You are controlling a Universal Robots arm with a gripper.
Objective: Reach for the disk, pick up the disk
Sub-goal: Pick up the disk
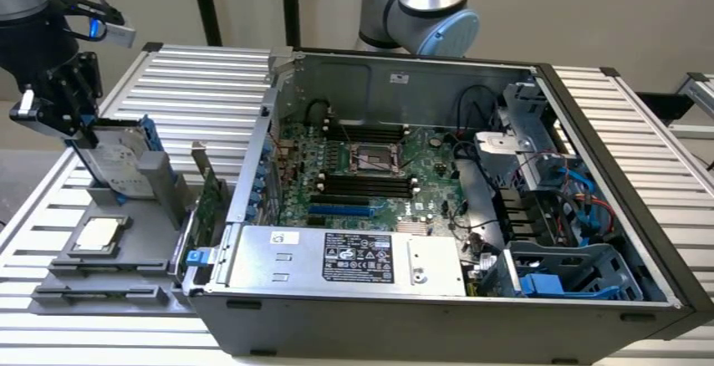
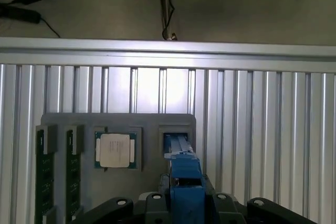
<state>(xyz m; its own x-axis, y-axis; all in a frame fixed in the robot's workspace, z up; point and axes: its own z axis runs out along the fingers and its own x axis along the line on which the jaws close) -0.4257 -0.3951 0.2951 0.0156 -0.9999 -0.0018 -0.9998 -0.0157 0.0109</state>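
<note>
The disk (image 1: 117, 161) (image 2: 184, 169) is a flat silver-grey slab with a white printed label and blue plastic rails. It stands upright on edge in a slot of the matte grey tray (image 1: 67, 287) (image 2: 152, 121), at the exterior view's left. The black gripper (image 1: 80, 136) (image 2: 186, 203) straddles its upper edge. In the wrist view the blue rail fills the gap between the jaws, so it appears clamped on the disk, though the contact itself is hard to make out.

Just beside the disk, in the same tray, lies one small square silver chip (image 1: 99, 234) (image 2: 114, 149). Past the chip, two narrow green memory sticks (image 2: 44, 174) stand in their own slots.

The tray rests on a table of ribbed aluminium slats (image 1: 201, 82) (image 2: 262, 129). To the exterior view's right sits one open dark metal computer case (image 1: 446, 324), holding a green motherboard (image 1: 369, 182) and one silver box with a black label (image 1: 279, 266).
</note>
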